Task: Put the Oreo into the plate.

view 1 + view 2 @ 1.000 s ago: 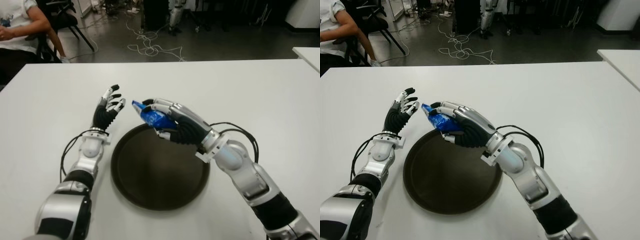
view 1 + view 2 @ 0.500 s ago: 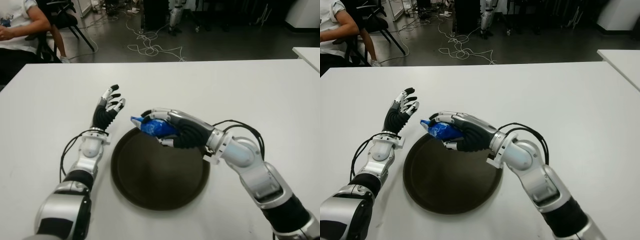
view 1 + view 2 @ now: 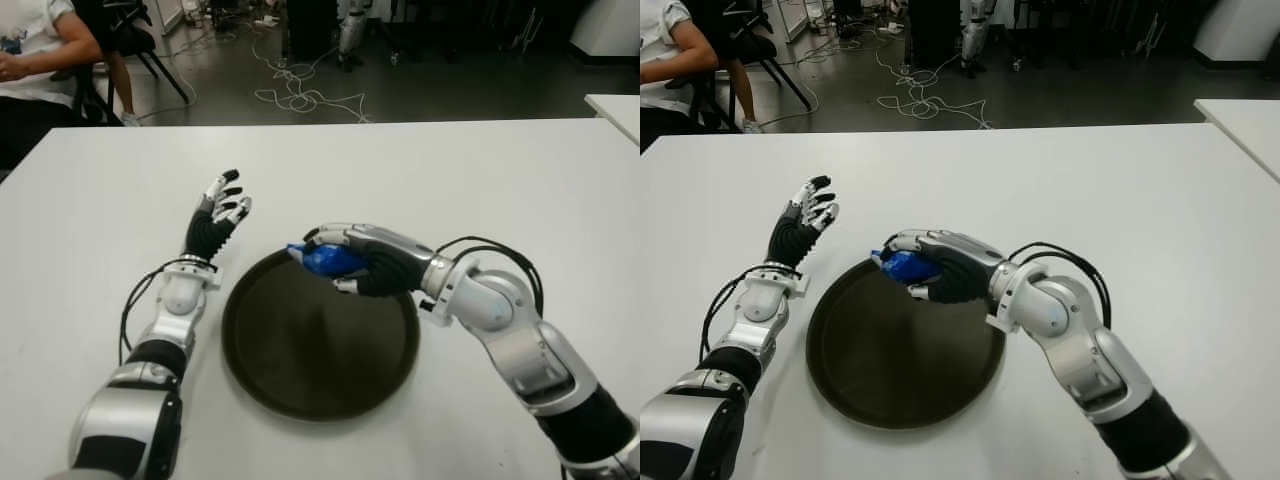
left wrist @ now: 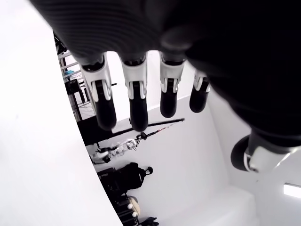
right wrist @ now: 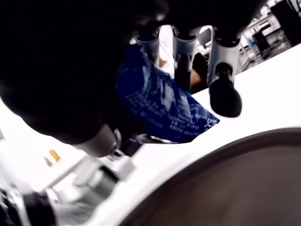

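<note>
A blue Oreo packet (image 3: 325, 259) is held in my right hand (image 3: 345, 262), whose fingers curl around it just above the far rim of the round dark plate (image 3: 318, 350). The right wrist view shows the same blue packet (image 5: 162, 106) pinned under the fingers (image 5: 225, 96), with the plate's brown rim (image 5: 244, 183) close below. My left hand (image 3: 222, 205) is raised over the white table to the left of the plate, fingers spread and holding nothing.
The white table (image 3: 480, 180) stretches wide around the plate. A seated person (image 3: 40, 50) is at the far left beyond the table, near chairs. Cables (image 3: 300, 95) lie on the floor behind. Another white table corner (image 3: 615, 105) shows at right.
My right hand has carried the Oreo packet down and to the right, from beyond the plate's far left rim to low over the plate's far edge. The left hand has stayed put.
</note>
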